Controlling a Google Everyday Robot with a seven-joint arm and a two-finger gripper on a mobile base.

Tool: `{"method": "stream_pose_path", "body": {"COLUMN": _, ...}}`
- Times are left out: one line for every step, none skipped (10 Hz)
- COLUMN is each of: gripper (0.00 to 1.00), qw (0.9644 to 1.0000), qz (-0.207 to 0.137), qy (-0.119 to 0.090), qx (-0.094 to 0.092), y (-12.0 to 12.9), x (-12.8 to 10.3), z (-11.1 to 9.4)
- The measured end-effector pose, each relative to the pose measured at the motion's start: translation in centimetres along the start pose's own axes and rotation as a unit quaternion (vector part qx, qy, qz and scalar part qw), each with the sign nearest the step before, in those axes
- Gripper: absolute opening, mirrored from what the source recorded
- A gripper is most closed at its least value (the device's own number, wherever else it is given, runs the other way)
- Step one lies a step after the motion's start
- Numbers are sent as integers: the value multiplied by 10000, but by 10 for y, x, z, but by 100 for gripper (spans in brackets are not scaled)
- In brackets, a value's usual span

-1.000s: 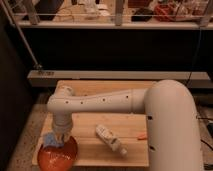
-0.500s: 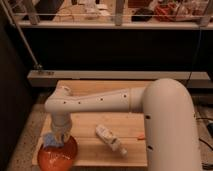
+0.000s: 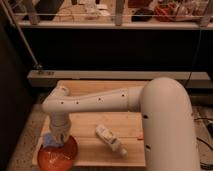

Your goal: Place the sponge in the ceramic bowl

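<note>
Sponge lies against gripper, just over rim of ceramic bowl.

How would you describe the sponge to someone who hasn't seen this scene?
Start at the wooden table and go to its near left corner, where the orange-red ceramic bowl sits under the gripper. The sponge is the small light-blue lump at the bowl's rim, unlike the white bottle.

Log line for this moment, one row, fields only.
claw: over far rim of ceramic bowl | sponge: at claw, above rim | white bottle: lying on table, right of bowl
</note>
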Motion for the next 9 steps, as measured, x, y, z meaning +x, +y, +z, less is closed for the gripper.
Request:
{"method": "stream_pose_path", "body": {"gripper": 11, "qw": 10000, "qz": -5, "qy": -4, "qx": -21, "y": 0, "x": 0, "z": 0}}
{"method": "stream_pose_path", "body": {"gripper": 11, "qw": 10000, "qz": -19, "qy": -8, "qx": -35, "y": -2, "x": -1, "z": -1}}
{"method": "stream_pose_path", "body": {"gripper": 11, "qw": 10000, "qz": -20, "qy": -14, "qx": -49, "y": -1, "x": -1, "z": -1}}
{"method": "stream_pose_path", "body": {"gripper": 11, "qw": 10000, "qz": -21, "qy": -13, "qx": -62, "y": -1, "x": 0, "z": -1}}
{"method": "stream_pose_path", "body": {"gripper": 11, "qw": 10000, "qz": -32, "qy": -14, "qx": -79, "y": -1, "x": 0, "z": -2}}
{"method": "stream_pose_path", "body": {"gripper": 11, "qw": 9999, "qz": -58, "qy": -15, "qx": -96, "y": -3, "x": -1, "z": -2}}
{"method": "stream_pose_path", "body": {"gripper": 11, "qw": 9999, "qz": -61, "qy": -15, "qx": -101, "y": -3, "x": -1, "z": -3}}
{"method": "stream_pose_path", "body": {"gripper": 11, "qw": 9999, "qz": -72, "qy": -20, "qx": -113, "y": -3, "x": -1, "z": -4}}
{"method": "stream_pose_path", "body": {"gripper": 11, "qw": 9999, "qz": -85, "qy": -22, "qx": -118, "y": -3, "x": -1, "z": -4}}
